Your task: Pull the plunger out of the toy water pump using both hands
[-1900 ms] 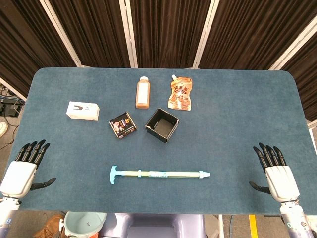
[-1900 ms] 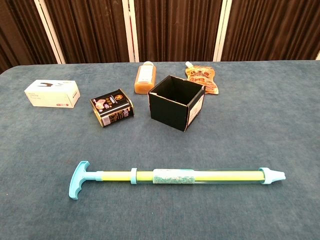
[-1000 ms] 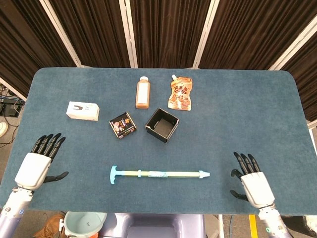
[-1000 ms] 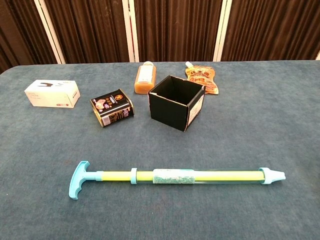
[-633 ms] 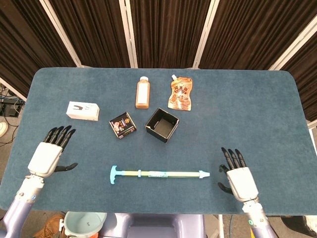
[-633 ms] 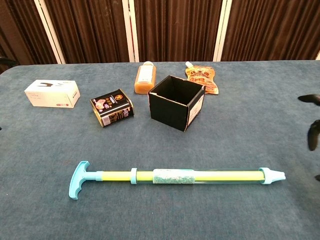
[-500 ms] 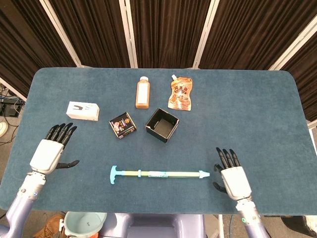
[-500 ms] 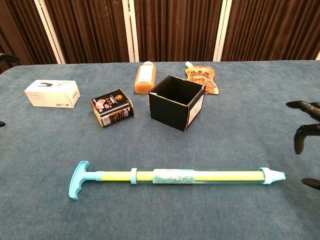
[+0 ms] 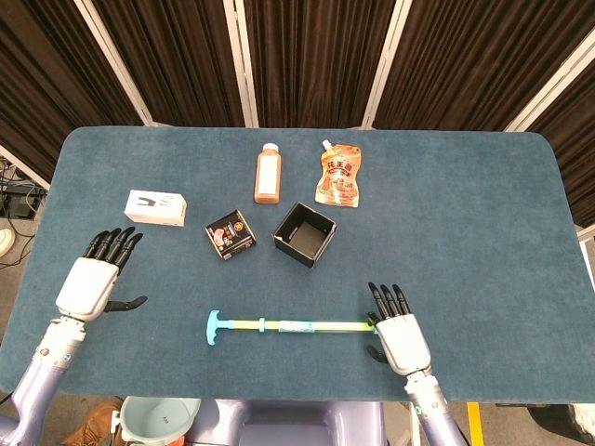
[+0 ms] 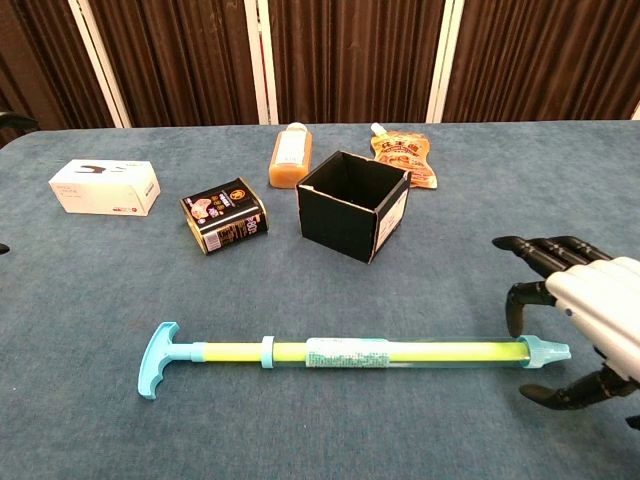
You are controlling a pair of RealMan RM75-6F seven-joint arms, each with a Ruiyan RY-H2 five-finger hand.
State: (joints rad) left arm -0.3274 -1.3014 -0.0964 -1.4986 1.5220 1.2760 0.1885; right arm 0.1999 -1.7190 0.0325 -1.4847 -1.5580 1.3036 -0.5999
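Note:
The toy water pump [image 9: 297,325] [image 10: 350,353] lies along the table's near edge, a clear tube with a yellow-green plunger rod inside. Its turquoise T-handle [image 9: 214,327] [image 10: 157,360] is at the left end. My right hand [image 9: 400,336] [image 10: 585,305] hovers open over the nozzle end, with its fingers spread. The head view hides the nozzle under that hand. In the chest view the nozzle tip [image 10: 548,352] shows between the fingers and thumb, not gripped. My left hand [image 9: 91,279] is open and well left of the handle, holding nothing.
Behind the pump stand an open black box [image 9: 304,234] [image 10: 352,205] and a small dark tin [image 9: 230,234] [image 10: 225,215]. A white carton [image 9: 155,206] is at the left. A brown bottle [image 9: 268,173] and an orange pouch [image 9: 340,177] lie farther back.
My right hand has moved left from the table's right edge to the pump's nozzle end. The left hand moved forward over the table. The pump has not moved.

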